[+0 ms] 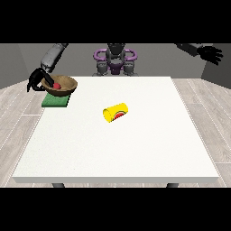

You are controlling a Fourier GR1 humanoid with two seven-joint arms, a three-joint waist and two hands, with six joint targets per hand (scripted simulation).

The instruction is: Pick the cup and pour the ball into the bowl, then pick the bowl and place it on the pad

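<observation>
A big white tabletop (117,149) fills most of the view, and the robot (115,58) stands behind its far edge. A brown bowl (63,84) is at the far corner of the tabletop at the view's left. It is held up just above and behind a flat green pad (55,102), which lies right by that side edge. The bowl looks a bit tipped. Inside the bowl lies a small red ball (57,85). The robot hand at the view's left (37,80) is black and is at the bowl's outer rim, touching it. Its fingers are bent and seem to hook over the rim, so it is grasping the bowl. Its gray arm comes down to it from above. A yellow cup (116,112) lies on its side near the middle of the tabletop, well apart from the bowl and the pad. The cup's open end points toward the near edge at the view's left, and there is a red and green picture on its side. The robot hand at the view's right (211,54) is up in the air, past the far corner at that side. Its fingers are spread out and it holds nothing.
</observation>
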